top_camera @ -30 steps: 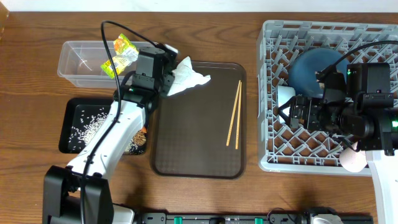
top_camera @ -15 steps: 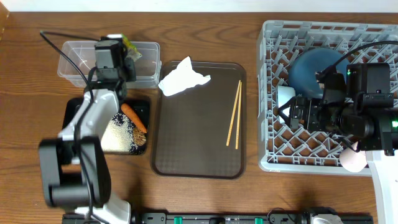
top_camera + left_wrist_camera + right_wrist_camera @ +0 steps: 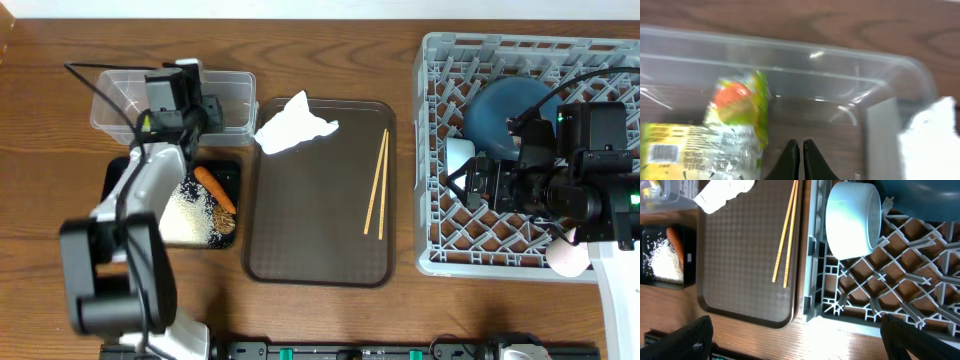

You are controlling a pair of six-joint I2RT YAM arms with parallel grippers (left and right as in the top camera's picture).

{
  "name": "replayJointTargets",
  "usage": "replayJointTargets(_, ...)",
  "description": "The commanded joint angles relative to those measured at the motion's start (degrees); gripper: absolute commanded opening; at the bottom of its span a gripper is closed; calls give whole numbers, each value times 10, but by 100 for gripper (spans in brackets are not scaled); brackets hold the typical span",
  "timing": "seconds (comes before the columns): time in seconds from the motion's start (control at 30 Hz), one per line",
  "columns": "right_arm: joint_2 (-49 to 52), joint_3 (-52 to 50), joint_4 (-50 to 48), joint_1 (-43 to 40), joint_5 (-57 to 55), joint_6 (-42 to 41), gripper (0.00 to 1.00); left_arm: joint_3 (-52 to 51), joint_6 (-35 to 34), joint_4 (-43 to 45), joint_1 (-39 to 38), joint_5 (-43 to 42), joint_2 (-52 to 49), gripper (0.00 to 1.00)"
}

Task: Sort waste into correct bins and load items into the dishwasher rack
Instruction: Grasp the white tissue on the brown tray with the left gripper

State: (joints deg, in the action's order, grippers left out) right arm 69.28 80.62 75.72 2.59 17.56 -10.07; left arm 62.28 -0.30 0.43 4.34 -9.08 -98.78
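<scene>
Sorting looks more than half done, judging by where things lie. The green-yellow snack wrapper (image 3: 735, 132) is down inside the clear tub (image 3: 108, 88), and the left claw (image 3: 801, 150) hangs over that tub just beside it with its fingers pinched together on nothing. In the black tray (image 3: 112, 172) next to the tub sit the carrot (image 3: 215, 190), the rice (image 3: 190, 215) and a few brown scraps (image 3: 227, 226). The one piece of waste not binned is the crumpled napkin (image 3: 295, 125), which lies on the far left corner of the brown serving tray (image 3: 310, 225), near the tub but outside it. On the loading side, the dark blue bowl (image 3: 510, 105) and the small white bowl (image 3: 852, 220) are already tipped among the pegs of the rack (image 3: 428, 150), touching or nearly so. A pale rounded shape at the rack's near right corner is probably the pink cup (image 3: 568, 262), though the arm half hides it; the light blue cup I cannot find. The chopsticks (image 3: 377, 185) lie side by side on the serving tray's right half, not yet loaded. The right claw (image 3: 796, 330) is spread wide and empty over the rack's left edge. Left to do, then: napkin into a bin, chopsticks into the rack.
</scene>
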Motion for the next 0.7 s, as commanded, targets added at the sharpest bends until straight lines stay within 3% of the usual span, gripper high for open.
replayJointTargets(0.0, 1, 2, -1, 5, 5, -2, 99, 5, -9, -27, -19, -10, 90, 7)
replayJointTargets(0.03, 1, 2, -2, 5, 5, -2, 99, 5, -9, -46, -28, -10, 106, 8)
replayJointTargets(0.13, 1, 2, -4, 5, 5, -1, 99, 5, -9, -112, -74, -10, 127, 37)
replayJointTargets(0.3, 1, 2, -2, 5, 5, -2, 99, 0, 58, -149, -169, -5, 87, 57)
replayJointTargets(0.5, 1, 2, -1, 5, 5, -2, 99, 0, 82, -102, -244, 83, -11, 67)
replayJointTargets(0.67, 1, 2, -1, 5, 5, -2, 99, 0, 82, -42, -259, 85, -84, 73)
